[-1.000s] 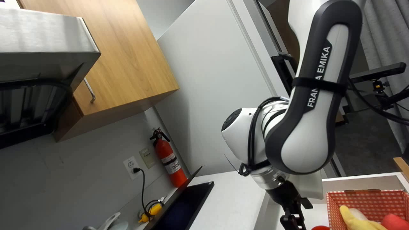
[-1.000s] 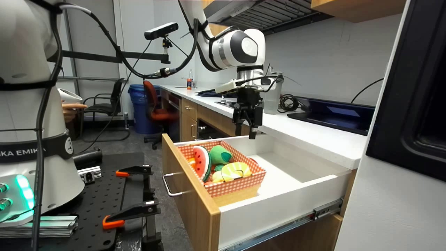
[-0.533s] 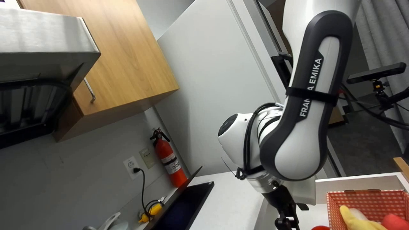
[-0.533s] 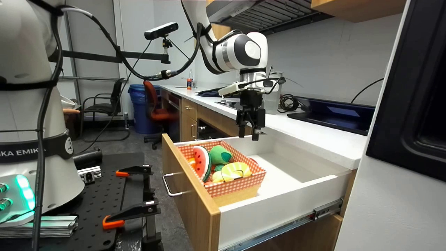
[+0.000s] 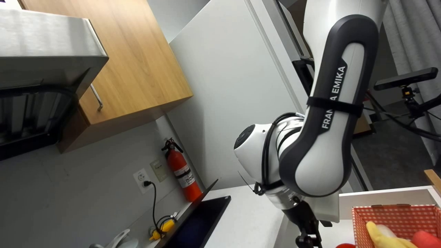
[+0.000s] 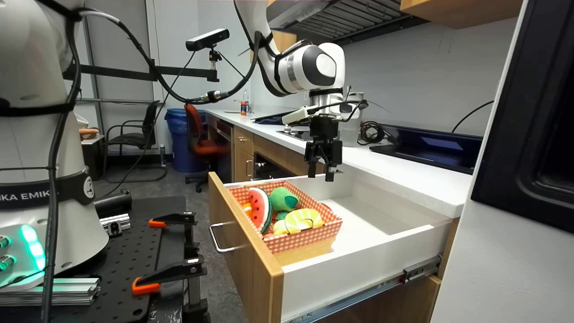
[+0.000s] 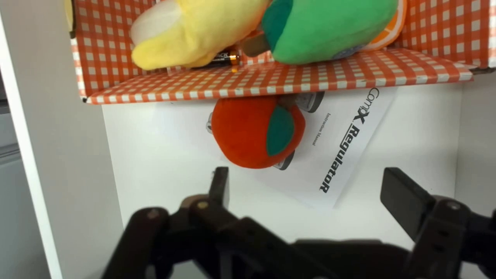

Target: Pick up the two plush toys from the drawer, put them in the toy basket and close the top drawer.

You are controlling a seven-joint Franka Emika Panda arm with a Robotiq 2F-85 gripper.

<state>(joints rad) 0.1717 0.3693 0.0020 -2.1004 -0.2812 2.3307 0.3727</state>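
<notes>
1. The claw [image 7: 306, 188] hangs above the top drawer [image 7: 66, 135], its jaws standing wide apart, with the white drawer floor showing in the gap between them.
2. The left part of the wrist view is taken up by a white side wall of the top drawer; in an exterior view the drawer [image 6: 367, 264] stands pulled well out.
3. The toy basket [image 7: 286, 79], checked in orange-red and white, stands inside the drawer and spans most of the top of the wrist view. In an exterior view a watermelon toy [image 6: 258, 210] sits upright at its left, near the drawer's front.
4. Inside the basket, to the left, lies a yellow plush toy [image 7: 201, 27] with a pale patch; a dark cylinder [image 7: 223, 58] with a copper end shows partly beside its lower edge.
5. Next comes the red plush toy [image 7: 248, 131] with a teal leaf, outside the basket, lying over a printed leaflet [image 7: 337, 155] on the drawer floor. It is just beside the basket; the rim overlaps its edge, so whether they touch cannot be told.
6. Further right, in the basket, is the green plush toy [image 7: 333, 31], with a teal leaf and brown stem.
7. An orange slice toy [image 7: 391, 31] is partly hidden by the green one.
</notes>
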